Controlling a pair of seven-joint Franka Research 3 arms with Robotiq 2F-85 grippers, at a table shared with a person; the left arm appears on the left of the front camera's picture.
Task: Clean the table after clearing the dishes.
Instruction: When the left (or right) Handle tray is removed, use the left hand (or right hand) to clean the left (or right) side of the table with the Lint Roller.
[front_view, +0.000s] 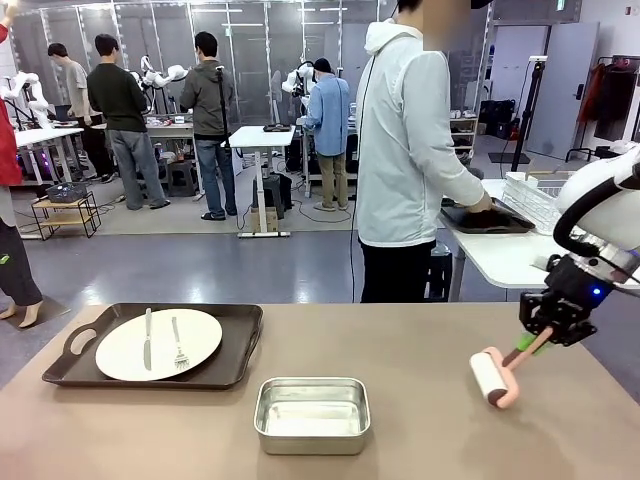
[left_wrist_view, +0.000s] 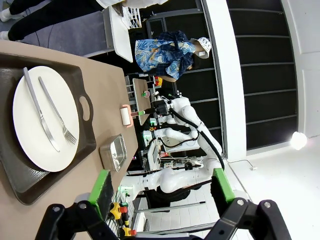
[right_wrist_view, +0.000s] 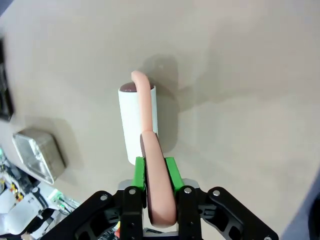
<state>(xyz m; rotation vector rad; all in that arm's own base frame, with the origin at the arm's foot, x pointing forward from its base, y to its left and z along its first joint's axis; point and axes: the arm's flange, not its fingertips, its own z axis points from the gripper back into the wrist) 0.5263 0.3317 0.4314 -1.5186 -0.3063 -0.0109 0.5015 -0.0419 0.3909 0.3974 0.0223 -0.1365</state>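
Right pincer (right_wrist_view: 156, 172) pinching pink roller (front_view: 493, 378) handle (drum on table (front_view: 400, 340), ahead of fingertips); left pincer (left_wrist_view: 161, 186) spread.

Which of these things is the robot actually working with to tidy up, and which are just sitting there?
In the job: table, tray with plate, knife and fork, pink roller gripped by right hand.
Lying about: steel pan, probably; wire rack on white table.

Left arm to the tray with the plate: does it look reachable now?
Probably yes. The left tool is open and empty, the tray lies on its side of the table, and nothing stands between them.
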